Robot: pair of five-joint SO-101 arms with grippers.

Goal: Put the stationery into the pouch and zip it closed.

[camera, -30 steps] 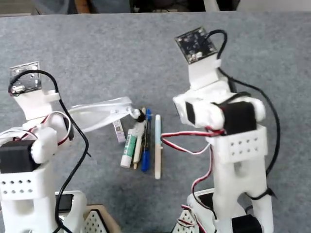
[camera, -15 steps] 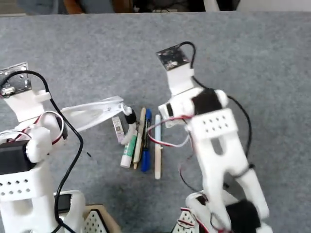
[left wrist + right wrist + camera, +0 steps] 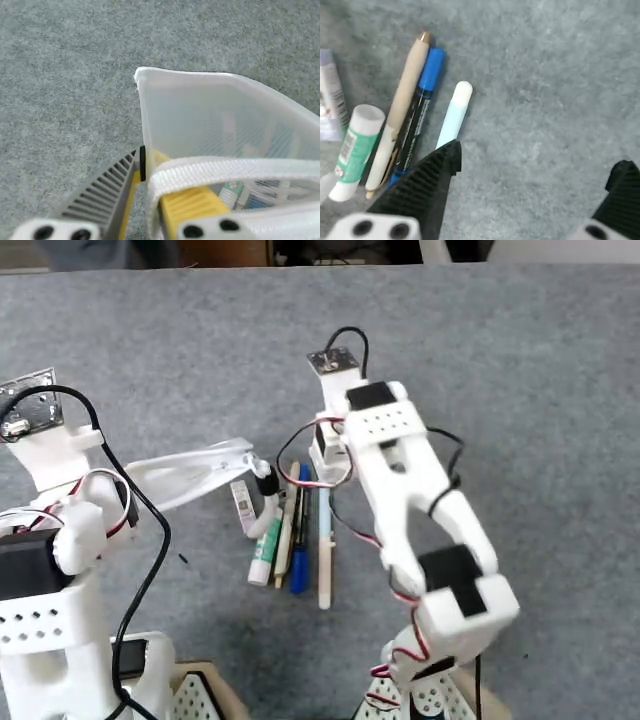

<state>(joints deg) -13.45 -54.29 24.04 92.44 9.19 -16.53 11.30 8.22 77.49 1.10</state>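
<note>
Translucent white fabric of the pouch [image 3: 210, 115] is clamped in the left hand [image 3: 149, 167], while the right hand [image 3: 537, 160] is held open by the pens [image 3: 427, 85] on the table [image 3: 545, 75].

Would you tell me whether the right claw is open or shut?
Open: the right claw's fingers stand wide apart, holding nothing.

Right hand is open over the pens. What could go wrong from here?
The pens lie packed side by side, so the open right hand may catch two or scatter them. The left hand pinches the pouch by one edge only; its mouth may sag flat and block a pen going in.
</note>
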